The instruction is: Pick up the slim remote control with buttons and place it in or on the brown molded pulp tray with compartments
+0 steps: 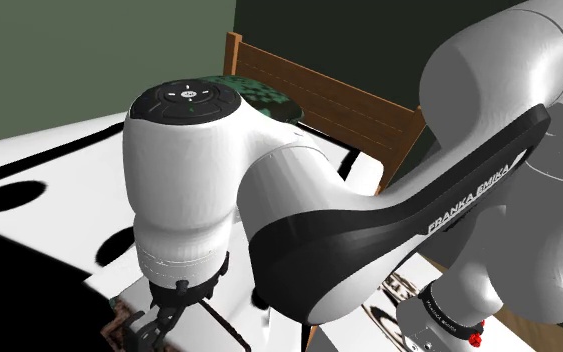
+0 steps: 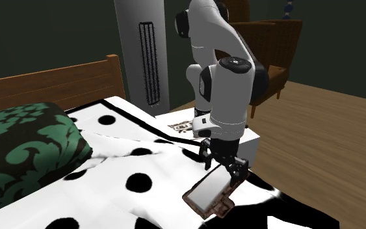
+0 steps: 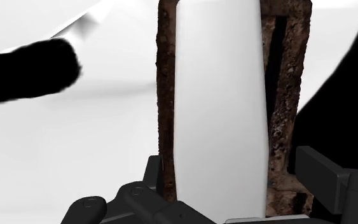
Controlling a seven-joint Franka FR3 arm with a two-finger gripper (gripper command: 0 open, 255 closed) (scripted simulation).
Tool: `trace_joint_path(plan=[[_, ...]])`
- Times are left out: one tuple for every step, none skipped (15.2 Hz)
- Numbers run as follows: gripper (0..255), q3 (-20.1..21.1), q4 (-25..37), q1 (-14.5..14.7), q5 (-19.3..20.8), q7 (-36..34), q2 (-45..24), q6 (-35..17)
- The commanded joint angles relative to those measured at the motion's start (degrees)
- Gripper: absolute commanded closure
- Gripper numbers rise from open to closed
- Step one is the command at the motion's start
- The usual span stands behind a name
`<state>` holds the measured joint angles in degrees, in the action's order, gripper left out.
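The remote (image 3: 219, 95), drawn as a plain white slab with no buttons I can make out, lies lengthwise on the brown tray (image 3: 166, 95), whose rough, pulpy rim and one dark slot show on either side of it. In the second exterior view I see the remote (image 2: 209, 190) resting flat on the tray (image 2: 225, 208), near the edge of the bed closest to the stand.

The gripper (image 2: 222, 170) hangs just above them, pointing down. In the wrist view its fingers (image 3: 323, 181) are spread wide on either side of the remote, and a strip of tray shows between the slab and the finger I can see best. I read the slab as not clasped.

The work surface is a bed with a white cover (image 2: 129, 162) marked with large black dots, rumpled into soft folds. A dark green patterned pillow (image 2: 25, 149) sits against a wooden headboard (image 2: 51, 81). The arm's stand (image 2: 243, 140) is a white box beside the bed.

Around it, the room has dark green walls, a wood floor (image 2: 331, 143), a brown armchair (image 2: 275, 45) behind the arm and a tall pale panel (image 2: 145, 52) with a slatted grille.
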<state>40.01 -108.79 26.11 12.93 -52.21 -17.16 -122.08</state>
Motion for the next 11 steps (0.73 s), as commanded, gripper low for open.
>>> trace_joint_path(plan=[[0,0.0,0.0,0.0,0.0,0.0,0.0,0.0],[0,0.0,0.0,0.0,0.0,0.0,0.0,0.0],[0,0.0,0.0,0.0,0.0,0.0,0.0,0.0],[0,0.35,0.88,-0.28,-0.83,0.54,0.96,1.6],[0,0.66,1.84,-0.54,-1.6,1.04,1.85,3.22],[0,0.92,2.88,-0.75,-2.31,1.51,2.67,4.88],[0,1.1,3.77,-0.9,-2.82,1.84,3.26,6.2],[0,1.09,3.77,-0.89,-2.82,1.84,3.26,6.2],[0,1.09,3.76,-0.89,-2.82,1.85,3.27,6.2],[0,1.09,3.77,-0.89,-2.82,1.85,3.26,6.2],[0,1.09,3.77,-0.89,-2.82,1.85,3.26,6.2]])
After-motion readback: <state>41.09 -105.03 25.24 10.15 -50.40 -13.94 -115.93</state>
